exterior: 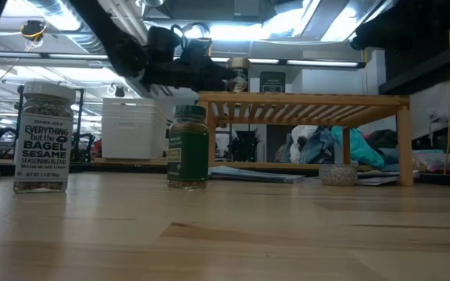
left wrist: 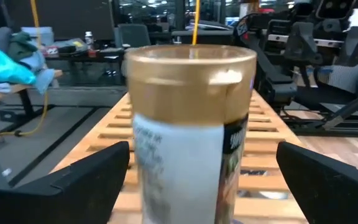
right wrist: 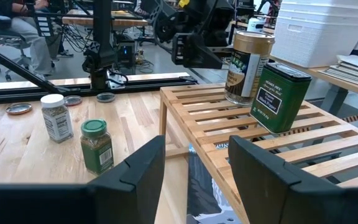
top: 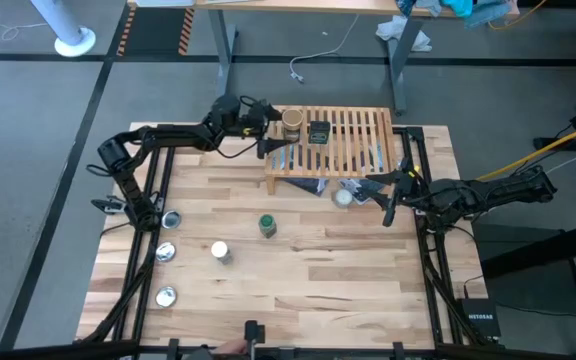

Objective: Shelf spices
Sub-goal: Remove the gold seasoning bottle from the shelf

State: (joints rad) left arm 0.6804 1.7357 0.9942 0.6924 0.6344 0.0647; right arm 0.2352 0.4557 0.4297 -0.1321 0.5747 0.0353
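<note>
The shelf (top: 333, 140), a low rack of light wooden slats, stands at the table's far side. On its left end a gold-capped tan jar (top: 291, 122) and a dark green tin (top: 319, 132) stand upright on their bases. My left gripper (top: 271, 120) is open and level, coming from the table's left. Its fingers (left wrist: 86, 180) stand on either side of the tan jar (left wrist: 188, 124) with gaps showing. A green-lidded jar (top: 267, 225) and a white-capped jar (top: 221, 252) stand on the tabletop. My right gripper (top: 383, 195) waits open at the right, with nothing between its fingers.
Three shiny round lids (top: 166, 251) lie along the table's left side. A small round dish (top: 344, 196) and flat papers (top: 313, 185) lie by the shelf's near edge. Bare tabletop spreads across the near half.
</note>
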